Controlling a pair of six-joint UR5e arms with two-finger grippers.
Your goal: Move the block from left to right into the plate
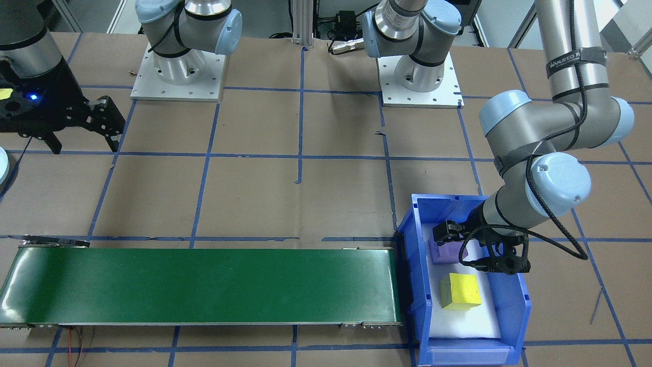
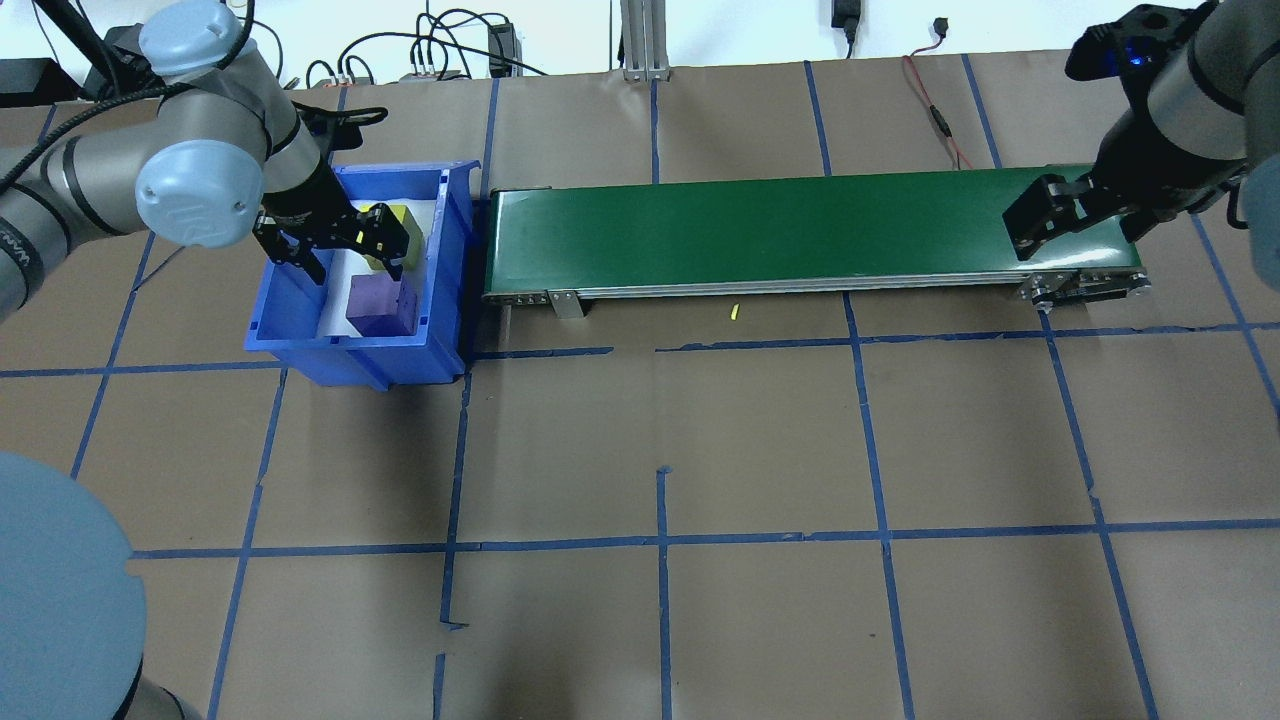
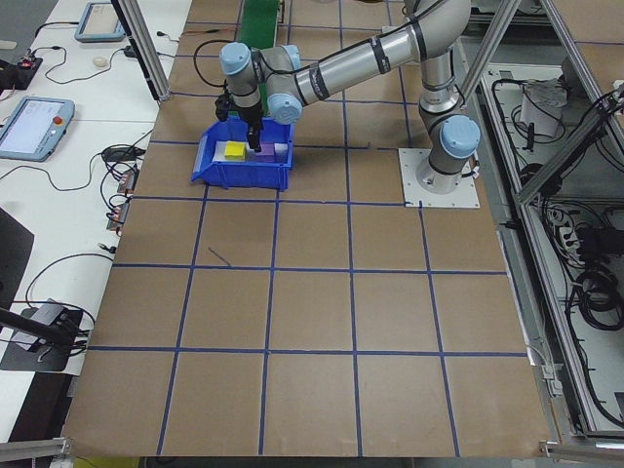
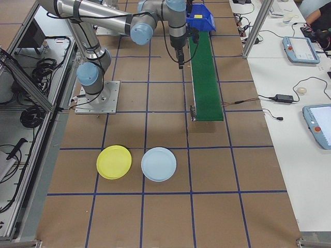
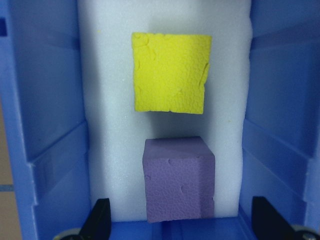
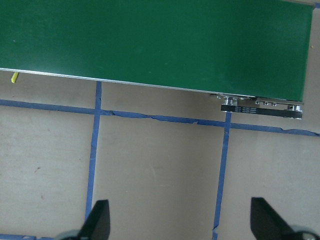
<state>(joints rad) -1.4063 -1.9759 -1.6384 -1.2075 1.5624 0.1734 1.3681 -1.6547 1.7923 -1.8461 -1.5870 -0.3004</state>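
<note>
a: left gripper point(image 5: 180, 227) inside blue bin point(image 1: 509, 306), jaws spread wide, nothing held. hovering over purple block point(image 5: 178, 178), fingertips point(image 5: 100, 220) either side of it with clear gap. yellow block point(image 5: 171, 72) just beyond on the same white foam point(image 5: 110, 150), apart from the purple one.

b: step?

a: looks like reach for pick, purple likely the target. best done by dropping straight down, centring so both pads meet opposite flat faces together. bin walls near on both sides, so no sideways drift. closing low on the block, not on the top edge. foam blocks look soft, so gentle squeeze. lifting clear of the rim before heading to belt point(image 2: 800, 225).

b: right side?

a: right gripper point(image 2: 1075, 215) open too, empty, hanging above far end of belt, over the table edge of it per wrist view. presumably waiting for the block to arrive. yellow plate point(image 4: 114, 161) and blue plate point(image 4: 159, 164) on table, well apart from belt end, clear gap between them.

b: text, labels?

a: strap on left arm point(image 1: 575, 61) in front view reads roughly "wanjeed", last letters unclear. small print on belt end bracket point(image 6: 260, 108), too small to read. nothing on blocks, bin or plates.
</note>
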